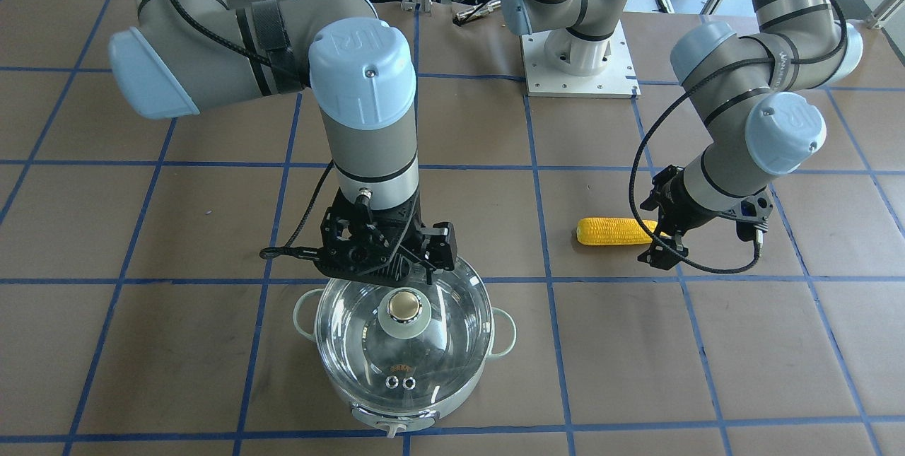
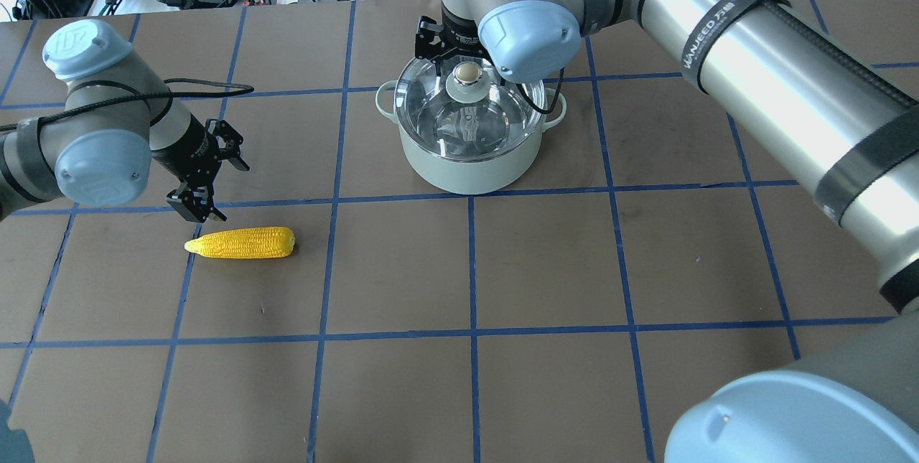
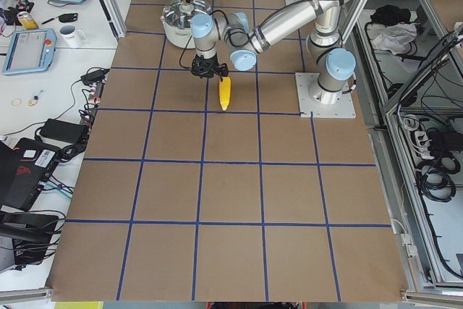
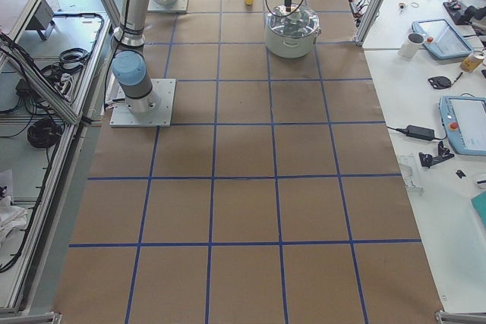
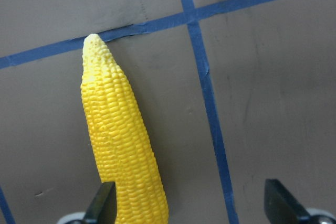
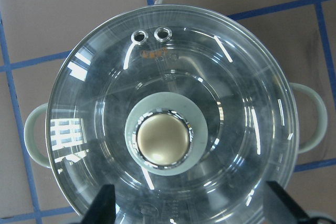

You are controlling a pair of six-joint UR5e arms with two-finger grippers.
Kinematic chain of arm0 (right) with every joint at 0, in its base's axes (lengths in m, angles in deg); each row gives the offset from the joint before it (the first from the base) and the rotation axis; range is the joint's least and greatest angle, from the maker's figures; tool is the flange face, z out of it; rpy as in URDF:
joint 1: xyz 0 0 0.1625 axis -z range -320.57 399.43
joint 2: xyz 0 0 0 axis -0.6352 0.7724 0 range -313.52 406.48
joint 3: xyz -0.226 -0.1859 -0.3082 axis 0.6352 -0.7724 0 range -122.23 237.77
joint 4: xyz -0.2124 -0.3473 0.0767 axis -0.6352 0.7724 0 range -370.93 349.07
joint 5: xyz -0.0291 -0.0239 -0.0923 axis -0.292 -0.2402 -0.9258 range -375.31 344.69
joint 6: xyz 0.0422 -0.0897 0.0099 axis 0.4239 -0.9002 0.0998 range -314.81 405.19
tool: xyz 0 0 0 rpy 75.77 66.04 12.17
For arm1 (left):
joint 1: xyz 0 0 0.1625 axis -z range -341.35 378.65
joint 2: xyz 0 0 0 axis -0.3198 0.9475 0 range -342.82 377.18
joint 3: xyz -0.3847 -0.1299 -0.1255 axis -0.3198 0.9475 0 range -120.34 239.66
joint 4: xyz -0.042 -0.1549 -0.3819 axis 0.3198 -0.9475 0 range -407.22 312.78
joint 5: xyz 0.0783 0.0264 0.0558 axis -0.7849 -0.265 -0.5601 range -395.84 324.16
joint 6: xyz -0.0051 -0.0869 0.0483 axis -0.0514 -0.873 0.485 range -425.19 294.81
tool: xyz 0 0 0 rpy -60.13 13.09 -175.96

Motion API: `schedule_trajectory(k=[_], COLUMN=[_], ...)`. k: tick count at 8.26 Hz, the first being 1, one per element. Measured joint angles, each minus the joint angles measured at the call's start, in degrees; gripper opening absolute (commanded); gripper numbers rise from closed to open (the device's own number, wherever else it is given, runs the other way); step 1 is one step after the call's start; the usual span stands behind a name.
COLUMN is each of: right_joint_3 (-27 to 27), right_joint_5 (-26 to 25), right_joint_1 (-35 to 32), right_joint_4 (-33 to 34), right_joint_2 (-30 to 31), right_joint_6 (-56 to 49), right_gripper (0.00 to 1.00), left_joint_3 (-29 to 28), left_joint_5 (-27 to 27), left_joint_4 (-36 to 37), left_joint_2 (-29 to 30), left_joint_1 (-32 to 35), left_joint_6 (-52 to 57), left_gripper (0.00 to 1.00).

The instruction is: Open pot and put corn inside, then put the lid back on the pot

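Brown taped table (image 1: 481,230): R gripper (image 6: 191,199), jaws wide/empty, above round clear glass lid (image 6: 236,77) w/ cream ball knob (image 6: 163,139); L gripper (image 5: 191,195) open/empty, yellow corn cob (image 5: 121,140) off-centre.

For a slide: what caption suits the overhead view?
Right gripper open above the lid on the pot; left gripper open over the corn.

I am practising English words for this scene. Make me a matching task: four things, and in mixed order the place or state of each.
1. lid
2. corn
3. left gripper
4. right gripper

A. open, near the corn
B. lying on the table
C. open, above the lid
D. resting on the pot

Pairs: 1-D, 2-B, 3-A, 4-C
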Motion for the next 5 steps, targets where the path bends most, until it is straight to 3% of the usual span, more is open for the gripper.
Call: schedule_trajectory(k=[2,4,5], right_joint_3=[0.0,0.3,0.4], right_joint_5=[-0.1,-0.5,-0.6], right_joint_1=[-0.2,-0.2,-0.3], right_joint_4=[2.7,3.8,4.1], right_joint_2=[-2.2,-3.1,-3.3], right_joint_6=[-0.6,-2.1,-2.4], right_gripper=[1.0,0.97,0.87], left_joint_3=[3.6,4.8,4.9], left_joint_5=[0.2,0.4,0.4], left_joint_4=[7.3,8.7,8.6], left_joint_2=[1.8,2.4,2.4], left_joint_1=[-0.9,-1.5,-1.7], left_joint_6=[-0.4,-0.4,-0.4], left_gripper=[1.0,1.0,1.0])
